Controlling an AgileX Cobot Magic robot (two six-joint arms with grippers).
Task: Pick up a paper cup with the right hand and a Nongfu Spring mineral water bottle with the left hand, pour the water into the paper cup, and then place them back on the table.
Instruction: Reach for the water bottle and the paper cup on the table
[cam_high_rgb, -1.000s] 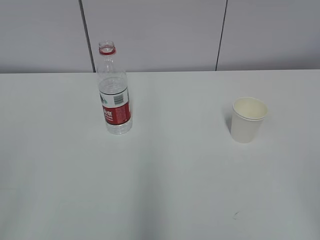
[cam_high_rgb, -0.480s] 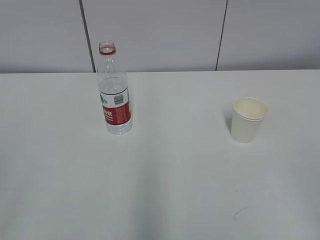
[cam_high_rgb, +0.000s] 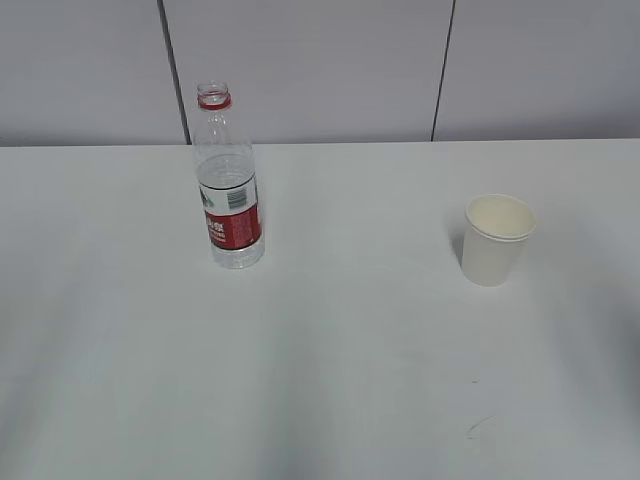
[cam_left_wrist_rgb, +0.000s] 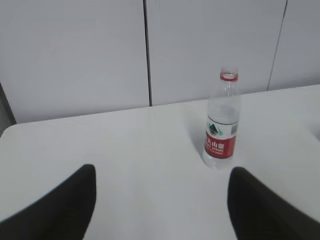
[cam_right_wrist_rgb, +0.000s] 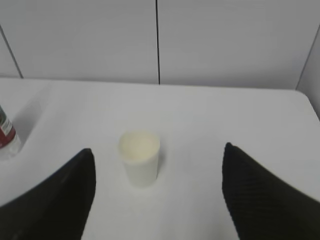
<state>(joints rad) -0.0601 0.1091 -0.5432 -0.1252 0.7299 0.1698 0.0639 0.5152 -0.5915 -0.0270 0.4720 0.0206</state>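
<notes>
The Nongfu Spring bottle (cam_high_rgb: 229, 185) stands upright and uncapped on the left of the white table (cam_high_rgb: 330, 360), with clear water showing through it. It also shows in the left wrist view (cam_left_wrist_rgb: 221, 122), ahead and right of my open left gripper (cam_left_wrist_rgb: 162, 172), well apart from it. The white paper cup (cam_high_rgb: 496, 240) stands upright on the right. In the right wrist view the cup (cam_right_wrist_rgb: 139, 158) sits ahead of my open right gripper (cam_right_wrist_rgb: 158, 152), left of centre between the fingers, untouched. Neither gripper shows in the exterior view.
A grey panelled wall (cam_high_rgb: 320, 70) runs behind the table's far edge. A small dark scuff mark (cam_high_rgb: 478, 426) lies on the tabletop near the front right. The bottle's base (cam_right_wrist_rgb: 6, 135) shows at the left edge of the right wrist view.
Bottle and cup have not moved. Soft shadows on the front of the tabletop have shifted.
</notes>
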